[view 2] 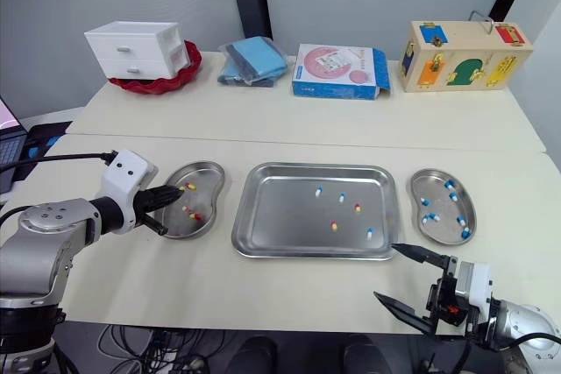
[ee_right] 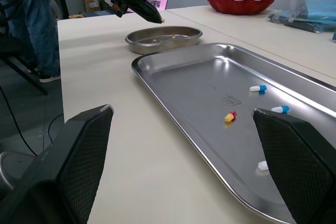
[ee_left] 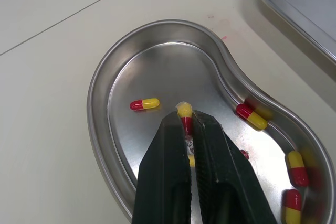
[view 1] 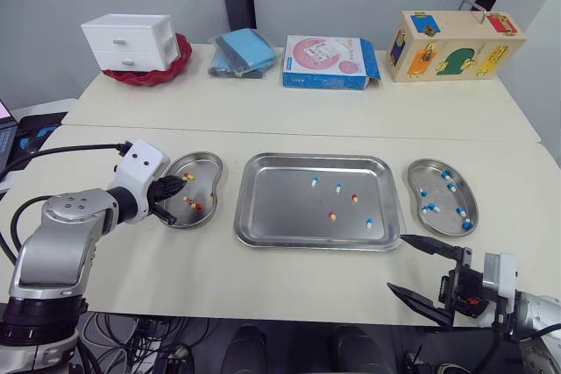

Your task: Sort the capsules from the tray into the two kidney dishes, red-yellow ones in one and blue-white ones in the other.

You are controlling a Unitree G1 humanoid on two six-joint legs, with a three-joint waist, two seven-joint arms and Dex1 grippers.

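Left wrist view is showing us the left gripper point(ee_left: 188, 121) clamped on a red-yellow capsule point(ee_left: 184, 114), whose yellow end is poking out past the fingertips. We are holding it low over the middle of the left kidney dish point(ee_left: 98, 85), where several sorted capsules point(ee_left: 144, 104) of the same colours are lying. We are judging this to be the release. To do it well, we are aiming at the bare steel between those capsules, keeping the tips low so the capsule is not bouncing over the rim, and opening only a little, then lifting straight up. Five loose capsules point(view 1: 331, 215) are waiting in the tray point(view 1: 263, 216), two red-yellow and three blue-white. The right gripper point(view 1: 397, 262) is hanging with its fingers wide apart off the tray's near right corner, short of the right kidney dish point(view 1: 412, 183), which is holding the blue-white ones
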